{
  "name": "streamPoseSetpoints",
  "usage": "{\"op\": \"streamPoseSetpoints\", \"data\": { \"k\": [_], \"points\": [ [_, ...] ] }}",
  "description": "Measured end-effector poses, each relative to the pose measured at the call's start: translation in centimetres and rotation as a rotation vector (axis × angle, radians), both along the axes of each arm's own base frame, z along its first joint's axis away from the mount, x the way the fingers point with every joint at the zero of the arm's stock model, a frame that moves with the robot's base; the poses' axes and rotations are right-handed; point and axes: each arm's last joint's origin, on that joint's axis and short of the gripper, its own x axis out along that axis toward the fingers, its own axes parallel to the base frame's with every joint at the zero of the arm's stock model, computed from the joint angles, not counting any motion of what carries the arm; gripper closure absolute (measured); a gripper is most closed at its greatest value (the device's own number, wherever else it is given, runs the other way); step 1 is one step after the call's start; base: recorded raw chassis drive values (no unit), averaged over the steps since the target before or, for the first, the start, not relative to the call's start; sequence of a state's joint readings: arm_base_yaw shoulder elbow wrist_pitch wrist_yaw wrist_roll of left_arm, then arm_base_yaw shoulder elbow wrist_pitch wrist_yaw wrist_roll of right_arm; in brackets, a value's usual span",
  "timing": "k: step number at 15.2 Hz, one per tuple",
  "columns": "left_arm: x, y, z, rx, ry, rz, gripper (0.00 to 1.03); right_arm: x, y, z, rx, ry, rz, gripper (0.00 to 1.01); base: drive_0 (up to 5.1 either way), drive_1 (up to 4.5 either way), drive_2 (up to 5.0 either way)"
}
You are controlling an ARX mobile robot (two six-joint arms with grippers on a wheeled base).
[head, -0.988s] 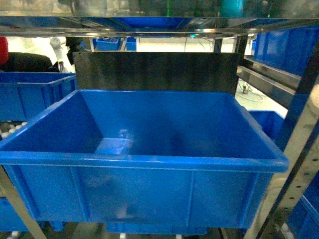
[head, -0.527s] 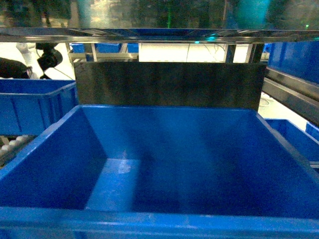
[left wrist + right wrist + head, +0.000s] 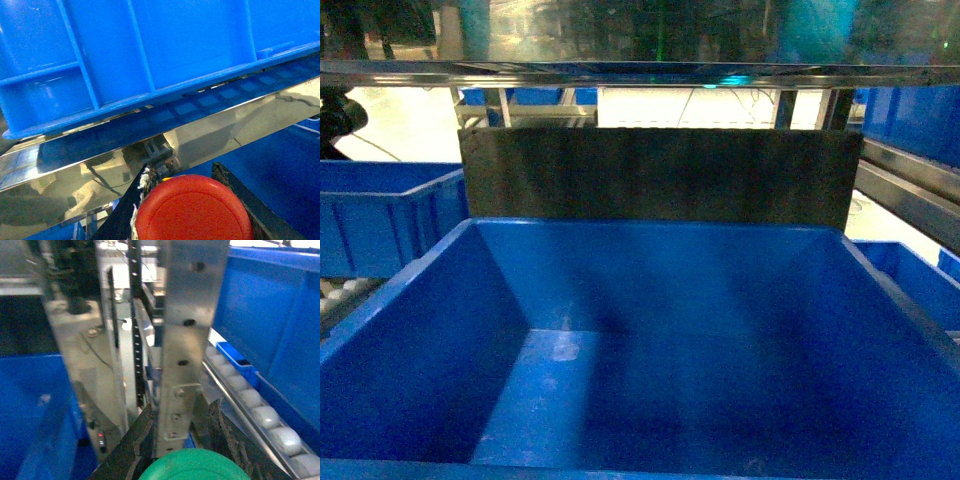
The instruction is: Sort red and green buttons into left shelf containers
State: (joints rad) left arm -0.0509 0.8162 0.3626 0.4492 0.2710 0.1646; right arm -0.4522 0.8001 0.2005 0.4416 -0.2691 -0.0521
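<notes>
The red button (image 3: 192, 210) shows its round cap at the bottom of the left wrist view, with my left gripper (image 3: 181, 172) shut on it between two dark fingers. The green button (image 3: 195, 465) sits the same way in my right gripper (image 3: 181, 409), held just below a steel shelf post. A large deep blue container (image 3: 660, 270) fills the head view and nothing shows inside it. Neither gripper appears in the head view. In the left wrist view another blue container (image 3: 150, 45) hangs overhead, seen from its ribbed outside.
A second blue bin (image 3: 380, 210) stands on the shelf to the left, and one (image 3: 910, 270) to the right. A steel shelf beam (image 3: 640, 72) runs overhead. A perforated steel upright (image 3: 185, 340) stands close before the right gripper, with white rollers (image 3: 265, 415) beside it.
The head camera has closed in on the large blue container, whose front rim has dropped out of the frame. Its inside now fills the view.
</notes>
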Motion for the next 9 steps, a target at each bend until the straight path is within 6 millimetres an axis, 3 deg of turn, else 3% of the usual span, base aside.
{"op": "streamPoseSetpoints", "data": {
  "k": [3,9],
  "points": [
    [0.0,0.0,0.0,0.000,0.000,0.001,0.72,-1.0,2.8,1.0,0.070,-0.060,0.154,0.72,0.0,0.00,0.0],
    [0.0,0.0,0.0,0.000,0.000,0.001,0.72,-0.9,6.7,0.4,0.285,-0.012,0.385,0.72,0.0,0.00,0.0]
  ]
}}
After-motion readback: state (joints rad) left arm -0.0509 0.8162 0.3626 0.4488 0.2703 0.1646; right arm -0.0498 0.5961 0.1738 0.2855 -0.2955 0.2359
